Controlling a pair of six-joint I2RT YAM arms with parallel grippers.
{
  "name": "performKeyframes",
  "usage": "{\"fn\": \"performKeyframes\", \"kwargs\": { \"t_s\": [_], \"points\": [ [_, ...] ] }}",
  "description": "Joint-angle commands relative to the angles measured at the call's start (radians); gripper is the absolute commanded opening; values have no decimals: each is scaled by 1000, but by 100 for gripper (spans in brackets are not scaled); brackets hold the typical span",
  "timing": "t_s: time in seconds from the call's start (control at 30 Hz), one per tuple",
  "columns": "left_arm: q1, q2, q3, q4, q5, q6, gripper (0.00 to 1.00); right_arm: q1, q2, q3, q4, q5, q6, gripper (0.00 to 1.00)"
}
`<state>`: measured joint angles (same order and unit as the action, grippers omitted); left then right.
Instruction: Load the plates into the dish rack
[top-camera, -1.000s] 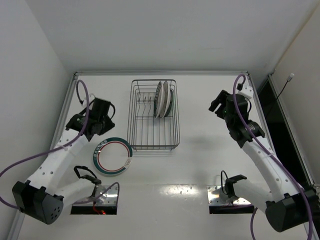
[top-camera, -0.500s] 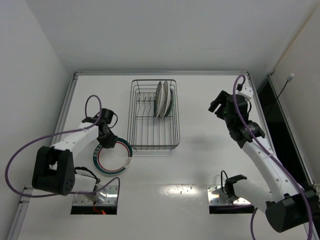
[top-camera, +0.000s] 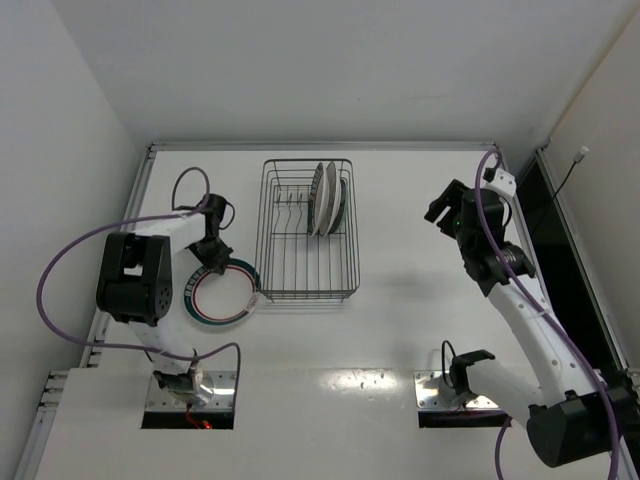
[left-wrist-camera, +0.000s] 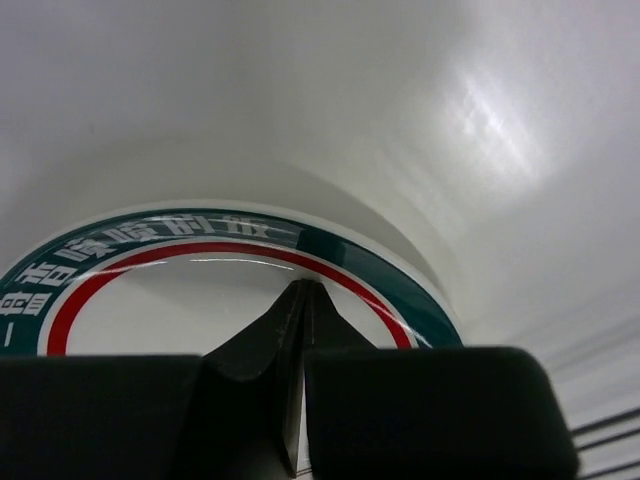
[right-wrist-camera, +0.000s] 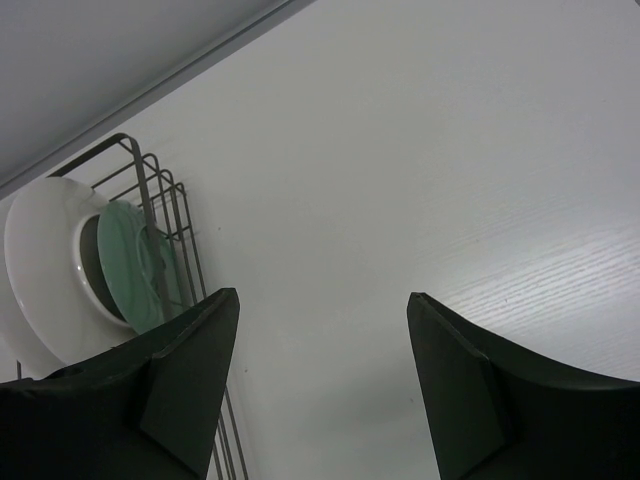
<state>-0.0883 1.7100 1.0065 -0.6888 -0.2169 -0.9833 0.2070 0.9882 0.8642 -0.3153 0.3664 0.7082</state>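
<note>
- While several plates (top-camera: 328, 200) stand upright in the dish rack (top-camera: 305, 295), the top view shows another plate (top-camera: 228, 300) flat on the counter (top-camera: 400, 300) just beside it, with the left gripper (top-camera: 215, 262) at its rim.
- Left wrist: that gripper is clenched on nothing, tips over the plate's red ring.
- Right wrist: the right gripper (right-wrist-camera: 320, 320) is spread wide, holding nothing.
</note>
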Motion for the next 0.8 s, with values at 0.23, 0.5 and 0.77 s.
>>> {"fn": "performKeyframes", "kwargs": {
  "t_s": [0.23,0.5,0.77],
  "points": [
    [81,235,386,-15,-186,63,0,-18,-17,-11,35,-29,11,65],
    [72,157,451,14,-162,149,0,-18,-17,-11,35,-29,11,65],
    [-11,-108,144,232,181,301,27,-18,-8,-21,44,-47,11,65]
  ]
}}
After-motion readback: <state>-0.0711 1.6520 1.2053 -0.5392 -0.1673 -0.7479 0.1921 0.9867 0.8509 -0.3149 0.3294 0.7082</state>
